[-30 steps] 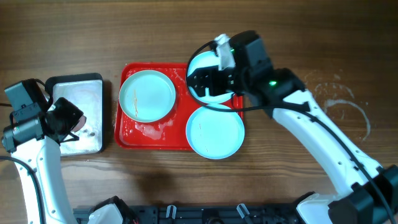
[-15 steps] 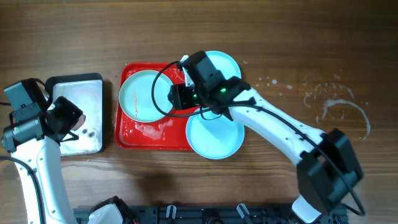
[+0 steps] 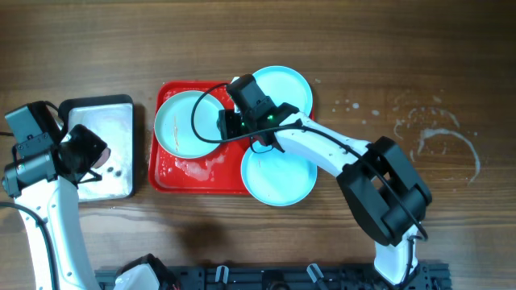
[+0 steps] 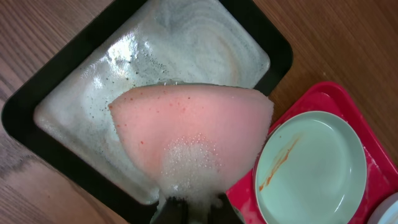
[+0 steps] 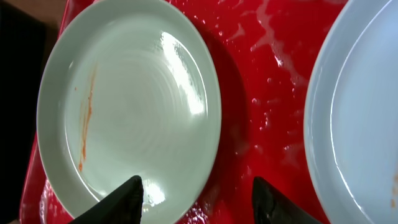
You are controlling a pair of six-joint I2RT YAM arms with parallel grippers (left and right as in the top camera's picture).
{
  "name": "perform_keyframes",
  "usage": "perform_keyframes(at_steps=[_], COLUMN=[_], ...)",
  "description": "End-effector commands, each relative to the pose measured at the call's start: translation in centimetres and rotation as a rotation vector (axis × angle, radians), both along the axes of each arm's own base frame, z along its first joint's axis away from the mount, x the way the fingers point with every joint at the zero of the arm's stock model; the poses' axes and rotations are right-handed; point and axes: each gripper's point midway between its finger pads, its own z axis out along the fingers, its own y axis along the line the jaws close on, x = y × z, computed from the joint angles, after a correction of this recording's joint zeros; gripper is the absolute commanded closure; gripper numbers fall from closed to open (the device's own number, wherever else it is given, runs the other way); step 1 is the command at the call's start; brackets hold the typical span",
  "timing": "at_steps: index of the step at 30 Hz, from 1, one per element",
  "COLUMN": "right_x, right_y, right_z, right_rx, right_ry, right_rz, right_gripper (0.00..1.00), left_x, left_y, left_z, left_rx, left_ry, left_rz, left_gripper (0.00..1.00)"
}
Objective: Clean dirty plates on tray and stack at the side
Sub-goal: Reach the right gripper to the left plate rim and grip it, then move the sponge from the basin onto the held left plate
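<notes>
Three pale turquoise plates show in the overhead view. One lies on the left of the red tray (image 3: 197, 176) and bears an orange smear (image 3: 187, 121). One lies over the tray's far right corner (image 3: 289, 83). One overlaps the tray's near right edge (image 3: 278, 176). My right gripper (image 3: 229, 125) is open and empty. In the right wrist view (image 5: 198, 194) one finger is over the smeared plate (image 5: 130, 99) and the other over the wet tray (image 5: 267, 93). My left gripper (image 4: 189, 210) is shut on a foamy pink sponge (image 4: 193, 134), held above the metal tray.
A black-rimmed silver metal tray (image 3: 105, 121) with soapy water stands left of the red tray, and it also shows in the left wrist view (image 4: 205, 37). White foam streaks lie on the wooden table at the right (image 3: 439, 133).
My right gripper has moved left from the far right plate to the right rim of the smeared plate. That far right plate now lies uncovered. My left arm has not moved.
</notes>
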Motion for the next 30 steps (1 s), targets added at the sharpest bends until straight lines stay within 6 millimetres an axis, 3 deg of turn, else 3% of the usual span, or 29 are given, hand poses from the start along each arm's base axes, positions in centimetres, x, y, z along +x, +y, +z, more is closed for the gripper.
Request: perform_keyframes(at_steps=[1,14,20,24,30], right_x=[0.7,0.6,-0.1,-1.2,-1.8], right_y=[0.3,2.4,1.7,0.7,0.0], right_z=[-1.1,-3.7,-4.5,-5.5,-4.6], right_rx=[-0.016,-0.011,-0.044,-0.084,-0.131], right_ry=[-0.012,-0.043,-0.005,0.064,0.110], right_rz=[-0.037,-0.020,-0.024,-0.051,-0.050], right_gripper=[0.45,0.55,0.67,0.95,0.96], left_x=[0.3,0.8,0.8,0.9,1.1], left_y=[0.4,0.7,0.7,0.7,0.9], left_z=[1.2,1.5,1.5,1.4,1.6], left_rx=[0.035,0.049,0.048,0.047,0.054], left_ry=[-0.026,-0.048,-0.050,-0.048,-0.061], left_rz=[-0.008,-0.005,-0.003,-0.003,-0.003], left_gripper=[0.96,0.96,0.96,0.96,0.96])
